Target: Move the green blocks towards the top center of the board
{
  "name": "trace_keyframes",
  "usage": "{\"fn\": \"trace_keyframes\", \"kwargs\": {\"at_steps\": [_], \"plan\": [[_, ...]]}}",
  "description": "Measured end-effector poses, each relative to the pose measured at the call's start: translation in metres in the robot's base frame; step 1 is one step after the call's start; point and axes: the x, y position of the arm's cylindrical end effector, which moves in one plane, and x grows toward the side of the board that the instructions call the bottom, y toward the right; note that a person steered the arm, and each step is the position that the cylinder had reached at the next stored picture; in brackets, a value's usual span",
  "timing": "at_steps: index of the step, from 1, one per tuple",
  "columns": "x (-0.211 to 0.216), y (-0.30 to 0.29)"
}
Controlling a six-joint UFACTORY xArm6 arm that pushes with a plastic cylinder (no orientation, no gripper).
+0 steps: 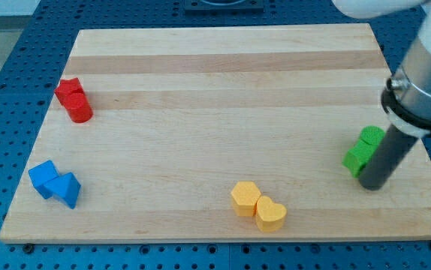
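Two green blocks sit touching near the view's right edge of the wooden board (223, 82): a rounded one (371, 137) and a squarer one (357, 157) just below and left of it. My tip (372, 184) rests on the board right beside them, at their lower right, with the dark rod partly covering their right side. The tip looks to be touching or almost touching the squarer green block.
Two red blocks (74, 100) stand at the view's left, upper part. Two blue blocks (55, 183) sit at the lower left. Two yellow blocks, a hexagon (245, 198) and a heart (271, 214), lie at the bottom centre. A blue pegboard (5, 90) surrounds the board.
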Motion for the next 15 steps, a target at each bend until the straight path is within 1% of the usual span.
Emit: {"fn": "trace_keyframes", "kwargs": {"at_steps": [2, 3, 4, 5, 6, 7, 8, 10, 11, 12, 13, 15], "plan": [[-0.065, -0.019], [-0.066, -0.024], [-0.052, -0.004], [-0.045, 0.043], [-0.067, 0.086], [-0.105, 0.090], [-0.108, 0.066], [-0.108, -0.003], [-0.109, -0.012], [-0.109, 0.006], [-0.130, 0.037], [-0.135, -0.003]]}}
